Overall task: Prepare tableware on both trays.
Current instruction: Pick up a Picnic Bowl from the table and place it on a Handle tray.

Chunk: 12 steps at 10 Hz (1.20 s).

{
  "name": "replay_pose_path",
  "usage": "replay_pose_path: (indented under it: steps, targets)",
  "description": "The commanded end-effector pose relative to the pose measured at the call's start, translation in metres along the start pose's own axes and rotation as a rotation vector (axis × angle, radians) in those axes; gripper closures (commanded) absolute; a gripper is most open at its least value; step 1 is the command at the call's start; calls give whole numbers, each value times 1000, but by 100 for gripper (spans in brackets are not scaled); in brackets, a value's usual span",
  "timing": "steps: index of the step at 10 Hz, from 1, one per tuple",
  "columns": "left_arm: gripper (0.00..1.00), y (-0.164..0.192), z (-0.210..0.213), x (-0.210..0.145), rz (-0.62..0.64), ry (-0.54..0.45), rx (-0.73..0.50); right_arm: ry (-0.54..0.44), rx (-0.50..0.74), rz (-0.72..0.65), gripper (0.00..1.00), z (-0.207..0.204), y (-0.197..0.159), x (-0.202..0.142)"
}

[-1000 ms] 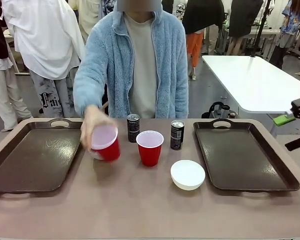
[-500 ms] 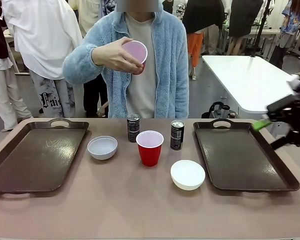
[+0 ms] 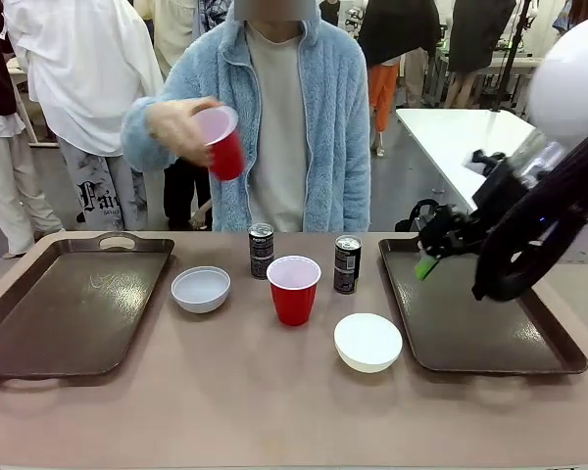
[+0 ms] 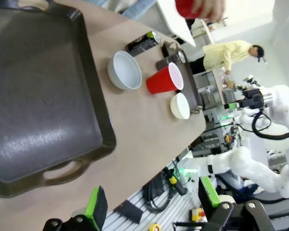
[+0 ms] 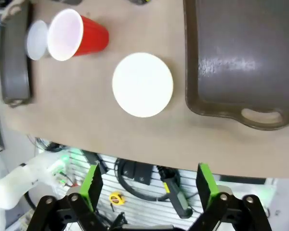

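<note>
I count two large dark brown rectangular plastic trays with raised rims and cut-out handles. The left tray point(image 3: 78, 304) lies along the left edge of the table point(image 3: 274, 411), and the right tray point(image 3: 470, 328) along its right edge.

Between them, toward the far edge, stand two slim dark drink cans, the left can point(image 3: 262, 250) and the right can point(image 3: 347, 263).

There are two red plastic cups with white insides. The standing cup point(image 3: 294, 291) is upright between the cans and a little nearer to me. The lifted cup point(image 3: 222, 142) is tilted in the person's hand point(image 3: 176, 125), high above the far edge.

There are also two small round white bowls. The left bowl point(image 3: 201, 289) sits just beside the left tray's right rim. The right bowl point(image 3: 367, 342) sits closer to my edge, near the right tray's left rim.

My right gripper point(image 3: 429, 253) hangs over the right tray's far left corner with its jaws spread wide, released. My left gripper point(image 4: 152, 199) is likewise released, fingers wide apart, just off the left tray's handle rim in its wrist view.
</note>
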State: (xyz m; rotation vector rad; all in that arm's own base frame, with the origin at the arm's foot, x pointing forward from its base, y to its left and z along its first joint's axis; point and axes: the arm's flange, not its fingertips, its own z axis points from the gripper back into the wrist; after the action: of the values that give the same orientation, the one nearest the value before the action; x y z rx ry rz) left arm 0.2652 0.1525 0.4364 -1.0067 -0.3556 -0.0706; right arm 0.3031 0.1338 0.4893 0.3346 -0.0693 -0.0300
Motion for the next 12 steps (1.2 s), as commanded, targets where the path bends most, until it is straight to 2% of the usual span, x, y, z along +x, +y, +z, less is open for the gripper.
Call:
replay_pose_path:
  steps: [1,2,3,4,7,8,9,10,12]
  targets:
    - [0,-1,2,0,8,-6,-6,-5,-97,1,0,-49,9,-19]
    - [0,-1,2,0,8,-6,-6,-16,-117,24,0,-62,14,-13]
    - [0,-1,2,0,8,-6,-6,-2,-80,90,0,-65,9,-13]
    - [0,-1,2,0,8,-6,-6,0,-84,29,0,-29,29,-3]
    - [0,-1,2,0,8,-6,-6,0,-84,29,0,-29,29,-3]
    - [0,-1,2,0,8,-6,-6,1,-71,53,0,-33,29,2]
    - [0,-1,2,0,8,-6,-6,-64,-154,-13,0,-51,31,15]
    - [0,-1,2,0,8,-6,-6,-69,-209,-34,0,-73,43,24]
    - [0,-1,2,0,8,-6,-6,-77,-193,-46,0,-83,53,38]
